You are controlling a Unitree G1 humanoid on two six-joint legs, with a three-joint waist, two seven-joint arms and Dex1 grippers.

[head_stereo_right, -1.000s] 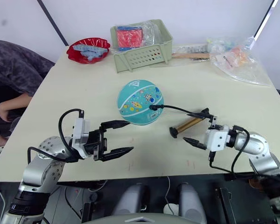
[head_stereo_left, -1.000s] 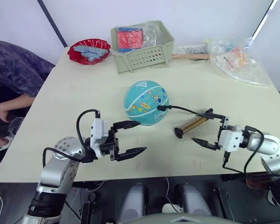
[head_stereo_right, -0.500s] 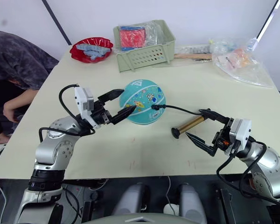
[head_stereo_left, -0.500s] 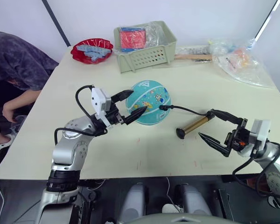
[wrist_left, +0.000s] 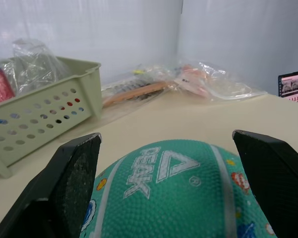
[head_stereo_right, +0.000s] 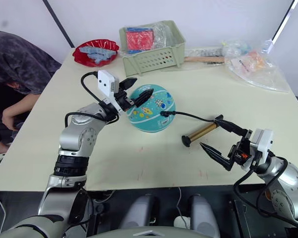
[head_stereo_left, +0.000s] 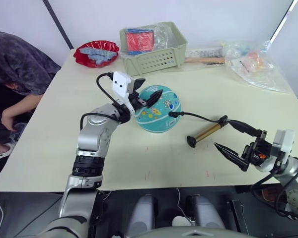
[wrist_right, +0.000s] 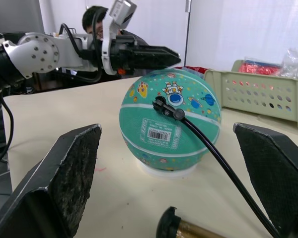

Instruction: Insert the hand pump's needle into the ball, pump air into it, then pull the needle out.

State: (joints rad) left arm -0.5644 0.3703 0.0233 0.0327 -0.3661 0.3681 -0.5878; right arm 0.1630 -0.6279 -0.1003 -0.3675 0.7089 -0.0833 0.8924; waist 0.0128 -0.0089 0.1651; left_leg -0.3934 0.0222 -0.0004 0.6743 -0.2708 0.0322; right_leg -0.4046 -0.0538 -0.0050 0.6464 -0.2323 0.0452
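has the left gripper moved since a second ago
Yes. The left gripper rose from the near table edge, open, to the top of the ball, toward the green basket.

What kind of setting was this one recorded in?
Probably an indoor lab or workshop set up for robot trials: a plain beige table against white walls, cluttered with a green perforated basket, a red dish and plastic bags, with a seated person alongside.

A pale green perforated basket [head_stereo_left: 154, 49] stands at the far side of the cream table [head_stereo_left: 64, 124], holding a red packet [head_stereo_left: 139, 40] and clear plastic. To its left sits a red dish [head_stereo_left: 96, 53] of bluish pieces; to its right lie crumpled plastic bags [head_stereo_left: 253, 64] and a wooden-handled tool [head_stereo_left: 204, 60]. A person in dark patterned clothing [head_stereo_left: 15, 64] bends beside the table's left edge.
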